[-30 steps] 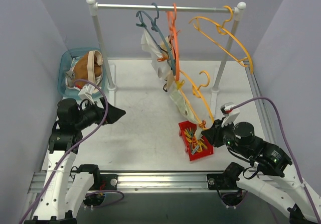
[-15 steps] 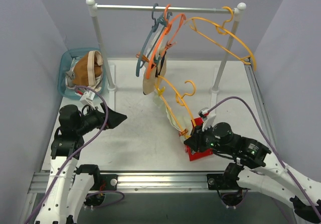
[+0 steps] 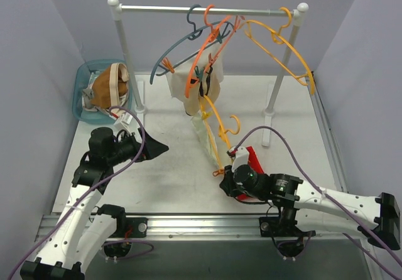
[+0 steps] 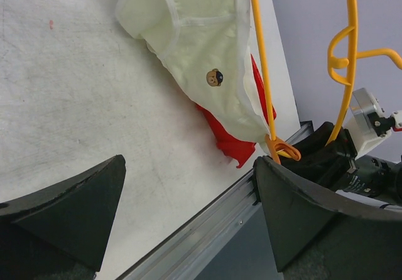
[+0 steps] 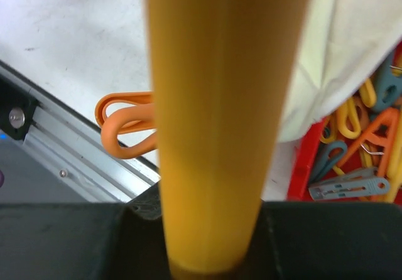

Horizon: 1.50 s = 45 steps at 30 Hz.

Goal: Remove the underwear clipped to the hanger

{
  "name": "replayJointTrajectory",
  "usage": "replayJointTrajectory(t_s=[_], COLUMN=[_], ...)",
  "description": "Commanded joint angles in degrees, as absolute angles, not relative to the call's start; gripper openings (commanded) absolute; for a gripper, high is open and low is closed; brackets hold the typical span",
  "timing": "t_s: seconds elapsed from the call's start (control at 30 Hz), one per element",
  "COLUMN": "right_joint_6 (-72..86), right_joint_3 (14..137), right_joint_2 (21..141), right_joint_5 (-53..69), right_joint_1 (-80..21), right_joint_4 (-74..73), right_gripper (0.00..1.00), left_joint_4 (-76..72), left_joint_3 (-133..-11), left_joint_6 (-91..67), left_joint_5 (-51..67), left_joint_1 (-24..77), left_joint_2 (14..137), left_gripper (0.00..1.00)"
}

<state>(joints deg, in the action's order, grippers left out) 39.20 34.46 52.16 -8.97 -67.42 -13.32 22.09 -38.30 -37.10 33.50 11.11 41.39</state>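
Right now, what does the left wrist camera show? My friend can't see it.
Cream underwear hangs along a yellow hanger with an orange clothespin at its lower end, over a red tray. The left end effector stands open.

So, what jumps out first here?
A tangle of coloured hangers on the rail at the back, with cream underwear clipped on. Lower down, the right hand is shut on a yellow hanger, beside a red tray of clothespins.

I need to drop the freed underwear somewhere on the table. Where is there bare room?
Bare table lies between the left gripper and the hanging underwear, and right of the red tray toward the rack post. Crowded around the right gripper and yellow hanger.
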Motion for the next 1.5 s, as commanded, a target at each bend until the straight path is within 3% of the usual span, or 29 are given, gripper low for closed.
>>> replayJointTrajectory(t_s=[0.0,0.17,0.33,0.6,0.87,1.0,1.47], right_joint_6=[43.8,44.3,37.4,37.8,43.0,46.0,51.2], right_joint_3=[32.3,31.3,34.4,34.8,21.9,21.8,26.2], right_joint_2=[46.6,37.1,35.1,34.0,22.6,25.4,53.0], right_joint_5=[-18.4,-27.7,-29.4,-26.4,-17.1,-15.9,-15.2], right_joint_1=[-68.5,-68.8,-68.8,-69.0,-72.2,-73.7,-78.8], right_joint_4=[-13.9,-13.0,-10.5,-13.2,-7.4,-10.1,-6.1], right_gripper=[0.00,0.00,0.00,0.00,0.00,0.00,0.00], left_joint_4=[17.7,17.5,17.5,18.8,19.5,19.3,15.0], left_joint_3=[-39.1,-40.2,-41.7,-42.8,-42.4,-42.5,-39.9], left_joint_6=[-38.0,-37.8,-37.6,-37.2,-36.8,-36.9,-40.1], left_joint_5=[30.9,30.4,30.0,29.4,29.0,28.9,25.0], left_joint_1=[11.8,11.8,11.9,11.9,11.9,11.9,15.4], left_joint_2=[41.0,42.0,43.1,42.9,42.6,42.8,45.8], left_gripper=[0.94,0.94,0.94,0.94,0.94,0.94,0.94])
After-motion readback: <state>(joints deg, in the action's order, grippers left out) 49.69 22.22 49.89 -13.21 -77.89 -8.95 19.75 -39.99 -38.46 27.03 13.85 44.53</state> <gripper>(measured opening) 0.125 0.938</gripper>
